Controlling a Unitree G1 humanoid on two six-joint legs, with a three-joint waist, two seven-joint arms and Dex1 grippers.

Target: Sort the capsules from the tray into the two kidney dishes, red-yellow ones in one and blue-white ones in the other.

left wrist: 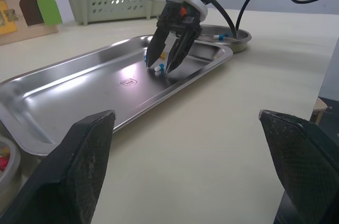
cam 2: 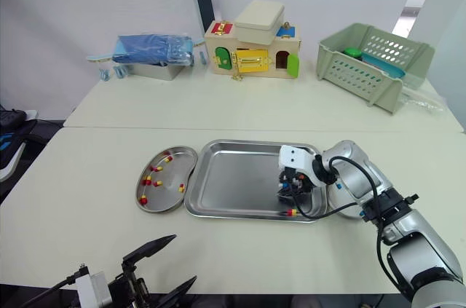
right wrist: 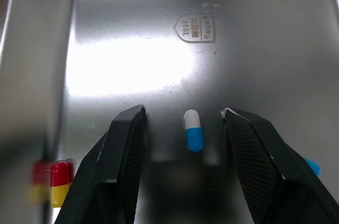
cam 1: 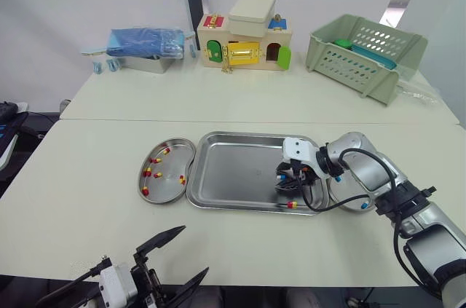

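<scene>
Left dish (cam 1: 173, 166): several red-yellow capsules in. Right dish (left wrist: 238, 43): some blue-white in, count unclear. Tray (cam 1: 233, 170) holds blue-white capsule (right wrist: 193, 131), red-yellow capsule (right wrist: 59, 181) at near rim, maybe another blue-white. Right jaws open, straddling blue-white capsule, not gripping. Left jaws open, empty, above surface (cam 1: 87, 199). Sorting looks nearly done.

Two pale worktops are butted along a seam: a near worktop (cam 1: 87, 213) and a far worktop (cam 1: 218, 97). A steel tray (cam 1: 233, 170) is set at the middle of the near worktop. A kidney dish (cam 1: 169, 168) is placed against the tray's left side, and a second kidney dish (left wrist: 239, 43) just beside its right side. Along the far worktop's far edge, a steel box (cam 1: 149, 65), a wooden latch house (cam 1: 244, 42) and a green basket (cam 1: 364, 57) are arranged from left to right.
</scene>
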